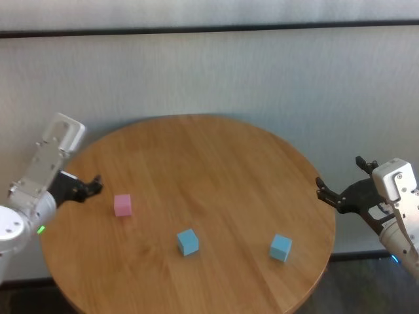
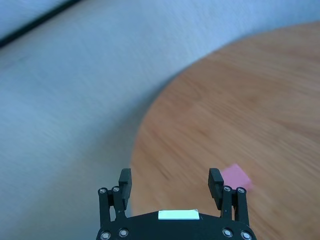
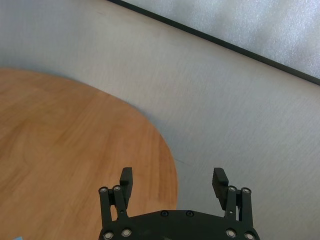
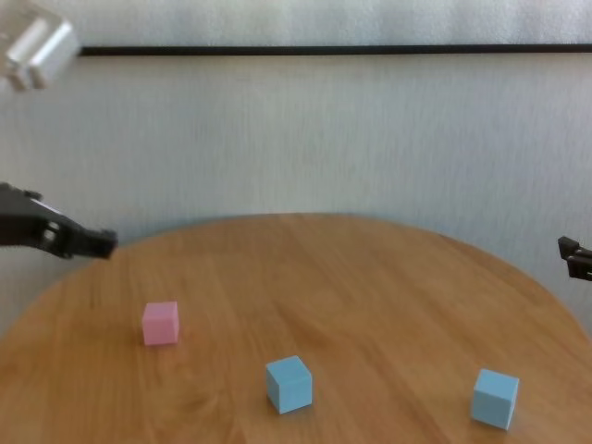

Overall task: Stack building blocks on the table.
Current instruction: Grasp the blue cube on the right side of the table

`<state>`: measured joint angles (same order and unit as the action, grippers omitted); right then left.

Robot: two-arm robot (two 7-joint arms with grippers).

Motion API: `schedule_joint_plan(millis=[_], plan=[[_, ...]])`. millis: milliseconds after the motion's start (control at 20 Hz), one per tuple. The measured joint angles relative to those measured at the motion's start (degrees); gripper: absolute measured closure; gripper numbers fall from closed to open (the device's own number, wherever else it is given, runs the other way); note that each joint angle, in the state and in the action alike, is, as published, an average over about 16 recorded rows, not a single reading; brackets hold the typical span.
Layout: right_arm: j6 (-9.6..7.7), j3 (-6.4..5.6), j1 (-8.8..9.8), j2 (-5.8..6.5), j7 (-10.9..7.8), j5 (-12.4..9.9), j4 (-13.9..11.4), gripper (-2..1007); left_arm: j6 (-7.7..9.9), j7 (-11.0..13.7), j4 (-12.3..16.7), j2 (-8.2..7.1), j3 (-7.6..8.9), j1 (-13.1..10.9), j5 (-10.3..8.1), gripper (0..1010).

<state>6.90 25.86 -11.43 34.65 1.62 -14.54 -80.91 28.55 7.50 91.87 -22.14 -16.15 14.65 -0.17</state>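
Three building blocks lie apart on the round wooden table. The pink block is at the left, one light blue block is near the front middle, and the other light blue block is at the front right. My left gripper hovers open and empty over the table's left edge, just left of the pink block. Beyond the table's right edge, my right gripper is also open and empty.
A pale wall with a dark horizontal strip runs behind the table. The table's far half carries nothing. Floor lies beyond the rim on both sides.
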Motion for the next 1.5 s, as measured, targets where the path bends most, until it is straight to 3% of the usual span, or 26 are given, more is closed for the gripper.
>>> schedule_joint_plan(millis=[250, 500, 650, 800, 1050, 1500], plan=[[0.00, 0.00, 0.00, 0.00, 0.00, 0.0, 0.0, 0, -1.16, -1.1, 0.0, 0.06, 1.99, -0.9, 0.07, 8], [0.00, 0.00, 0.00, 0.00, 0.00, 0.0, 0.0, 0, -1.95, -1.2, -0.1, 0.07, 2.49, -0.9, -0.06, 8], [-0.56, -0.03, 0.05, 0.18, -1.00, -0.4, -0.3, 0, -1.81, -1.2, -0.1, 0.07, 2.35, -0.8, -0.08, 8], [-2.21, -0.14, 0.15, 0.71, -2.94, -1.5, -1.2, 0, -1.62, -1.2, -0.2, 0.08, 2.20, -0.8, -0.10, 8], [-7.12, -0.51, 0.18, 1.95, -7.44, -4.6, -3.5, 0, -1.39, -1.3, -0.2, 0.09, 2.04, -0.7, -0.13, 8], [-20.48, -1.20, 0.12, 4.60, -17.36, -11.7, -8.9, 1, -1.18, -1.3, -0.3, 0.11, 1.91, -0.7, -0.16, 8]])
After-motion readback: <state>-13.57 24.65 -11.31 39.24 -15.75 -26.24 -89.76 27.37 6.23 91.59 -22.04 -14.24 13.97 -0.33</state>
